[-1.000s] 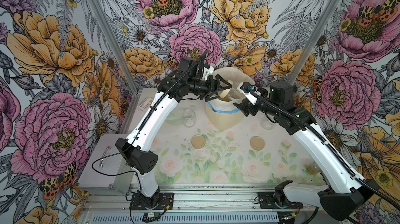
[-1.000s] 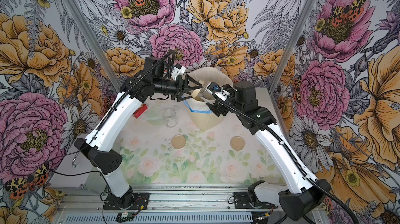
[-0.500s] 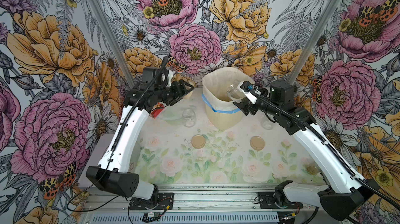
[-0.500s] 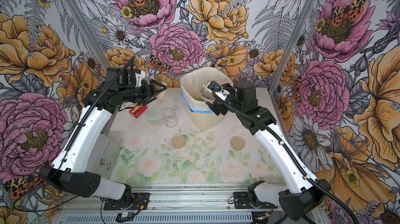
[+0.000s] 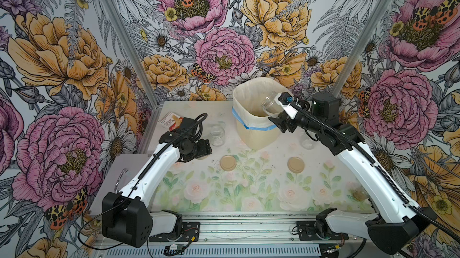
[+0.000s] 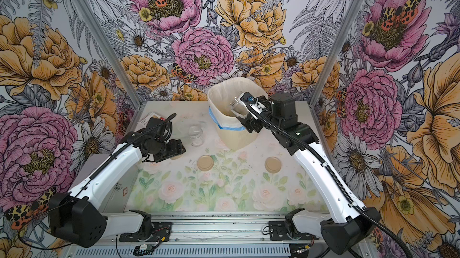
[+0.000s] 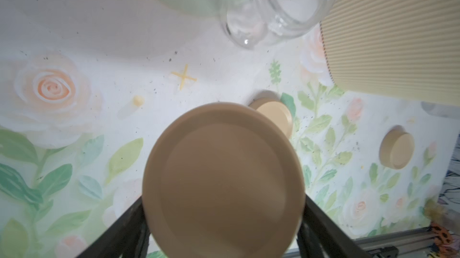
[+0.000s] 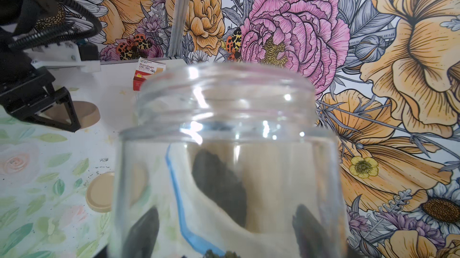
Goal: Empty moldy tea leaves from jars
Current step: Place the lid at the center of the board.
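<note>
Jar, upper middle of both top views: smooth, brittle glass, likely light; right gripper clasps its body above bin; left gripper pinches 1 lid.

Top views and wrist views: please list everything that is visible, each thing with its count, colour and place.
bin: 1, cream ribbed, blue-edged bag, far middle of the table.
held jar: 1, clear glass, tilted over the bin.
empty jar: 1, clear, upright beside the bin, left arm's side.
third jar: 1, clear, beside the bin, partly behind the right arm.
loose lids: 2, tan, flat on the table; the second is here.
held lid: 1, tan.
tea leaves: dark bits, low in the held jar.
bandage box: 1, red-white, far corner.
left gripper: grips the held lid.
right gripper: grips the held jar.
</note>
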